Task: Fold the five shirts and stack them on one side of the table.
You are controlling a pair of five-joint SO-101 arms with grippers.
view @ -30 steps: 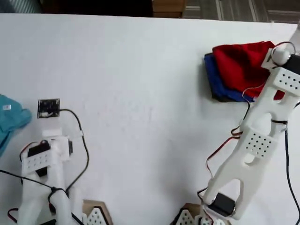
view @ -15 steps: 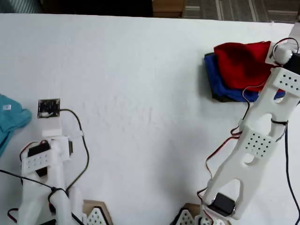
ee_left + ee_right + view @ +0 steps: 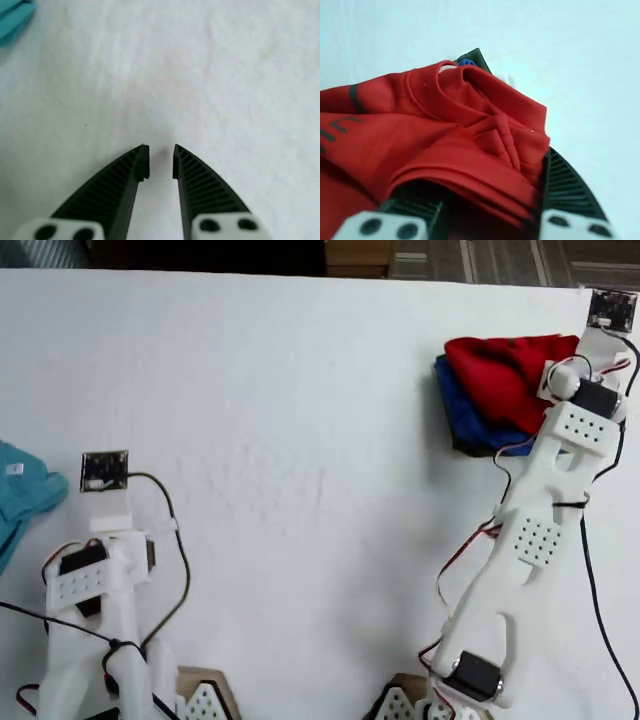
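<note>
A red shirt [image 3: 500,375] lies bunched on top of a folded blue shirt [image 3: 465,420] and a dark one [image 3: 470,450] at the table's far right. My right gripper [image 3: 562,370] is at the stack's right edge, shut on a thick fold of the red shirt [image 3: 445,125] near its collar; cloth fills the space between the fingers [image 3: 565,190]. A teal shirt [image 3: 20,495] lies crumpled at the left edge. To its right, near the front, my left gripper [image 3: 160,161] hangs over bare table with a narrow gap between its fingers and nothing in them.
The white table [image 3: 300,420] stretches wide and bare between the two arms. The right arm's white links [image 3: 530,540] and its wires run from the front edge up to the stack. The far table edge [image 3: 300,273] borders a dark floor.
The right gripper has swung left and slightly toward the front at the stack's right edge, taking the red shirt's edge with it; the red cloth has shifted a little left. The left arm has not moved.
</note>
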